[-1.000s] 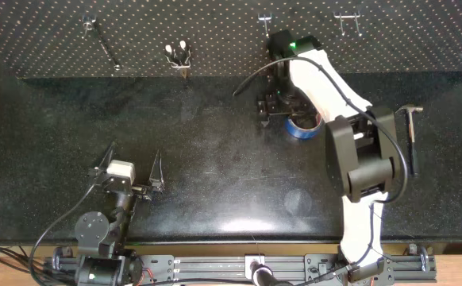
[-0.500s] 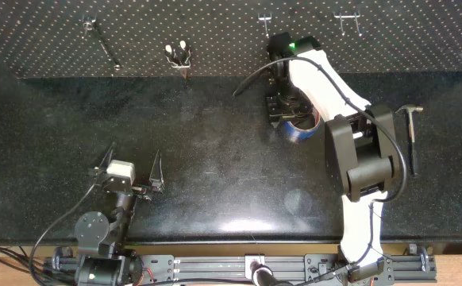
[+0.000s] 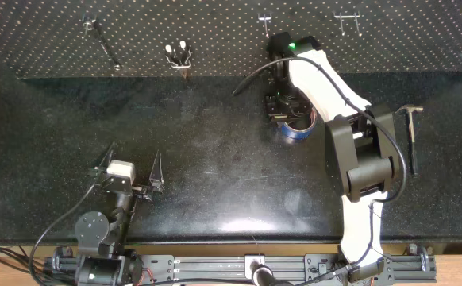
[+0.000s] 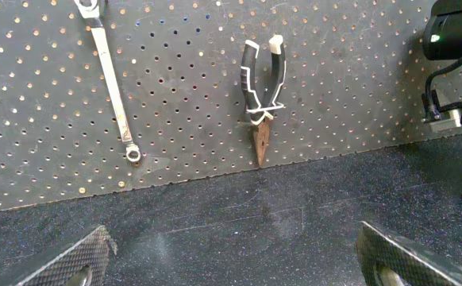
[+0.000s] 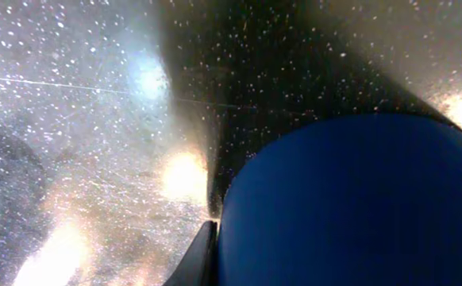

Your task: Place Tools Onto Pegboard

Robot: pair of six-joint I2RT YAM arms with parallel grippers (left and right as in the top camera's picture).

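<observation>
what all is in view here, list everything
wrench: one, silver, hanging on the pegboard's left part
pliers: one, black and white handles, hanging right of the wrench
tape roll: one, blue, on the table near the pegboard
dark tool: one, lying on the table's right side
hooks: two, metal, bare, on the pegboard's right part
pegboard: one, dark, along the table's far edge
table: one, black
left gripper: open, near left
right gripper: at the tape roll

Top camera looked down; left wrist camera faced the same pegboard (image 3: 215, 32) from afar; right wrist camera hugged the tabletop (image 5: 56, 95) near it.
</observation>
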